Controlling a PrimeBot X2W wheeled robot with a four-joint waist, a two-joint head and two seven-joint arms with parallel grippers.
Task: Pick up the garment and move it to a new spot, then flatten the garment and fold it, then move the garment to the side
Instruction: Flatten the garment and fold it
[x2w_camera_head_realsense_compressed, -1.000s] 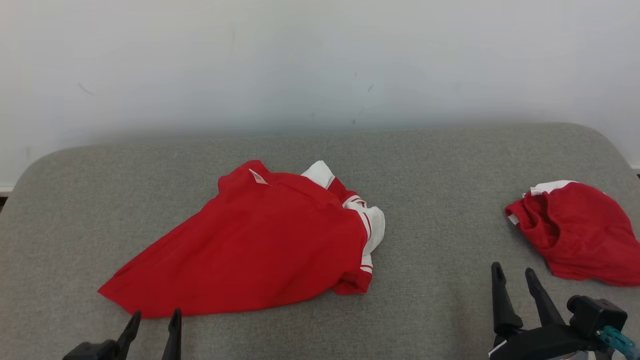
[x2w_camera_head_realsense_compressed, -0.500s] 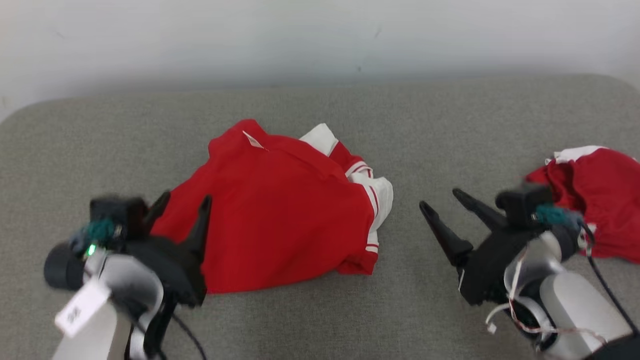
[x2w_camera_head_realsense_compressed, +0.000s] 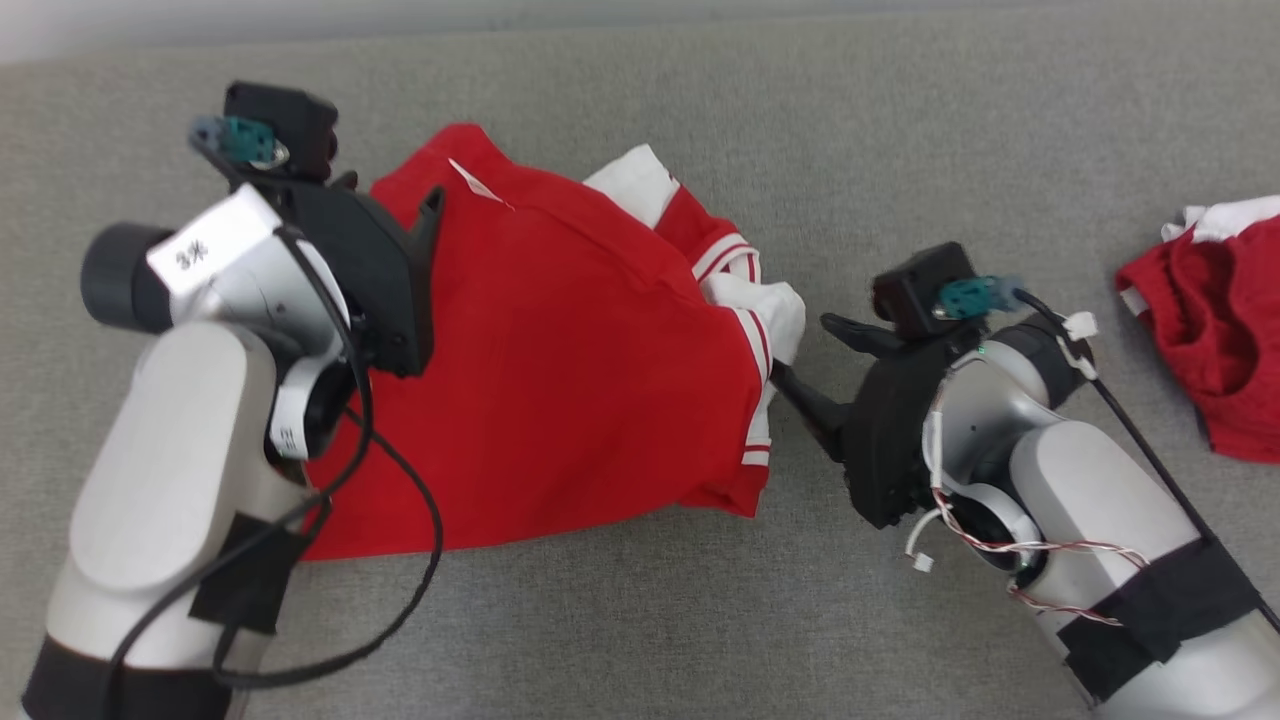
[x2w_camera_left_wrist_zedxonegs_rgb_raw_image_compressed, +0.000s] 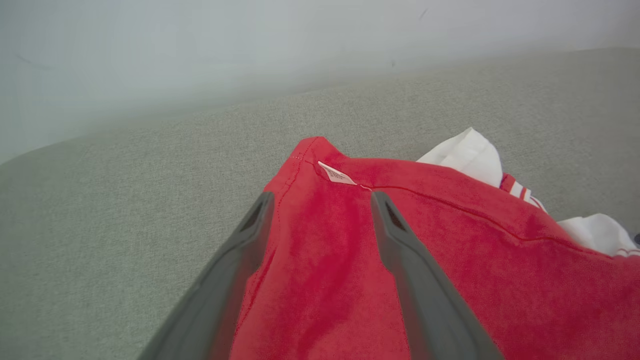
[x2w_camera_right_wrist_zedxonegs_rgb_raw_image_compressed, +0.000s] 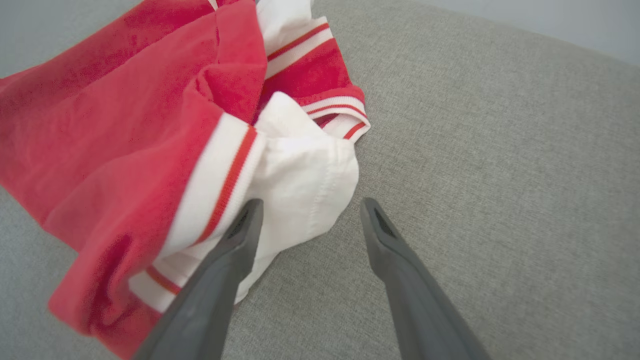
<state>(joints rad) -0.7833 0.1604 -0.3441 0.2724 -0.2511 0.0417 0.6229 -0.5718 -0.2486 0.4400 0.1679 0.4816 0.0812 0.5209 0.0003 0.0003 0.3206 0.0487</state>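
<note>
The pick-up step is in hand, and nothing is grasped yet. The red garment (x2w_camera_head_realsense_compressed: 560, 380) is seen crumpled at the middle of the grey cushion (x2w_camera_head_realsense_compressed: 640, 620), with a second red piece (x2w_camera_head_realsense_compressed: 1225, 330) well apart at the right. The left gripper (x2w_camera_left_wrist_zedxonegs_rgb_raw_image_compressed: 322, 200) is held spread and empty over the far left corner, near the label. The right gripper (x2w_camera_right_wrist_zedxonegs_rgb_raw_image_compressed: 311, 204) is held likewise at the white cuff. Next, both would probably need to be lowered and closed on cloth before any lift.

The head view looks steeply down on the grey cushion (x2w_camera_head_realsense_compressed: 640, 620). Each wrist view sits low and close, looking along its fingers (x2w_camera_left_wrist_zedxonegs_rgb_raw_image_compressed: 230, 280). All three share the red garment (x2w_camera_head_realsense_compressed: 560, 400).
</note>
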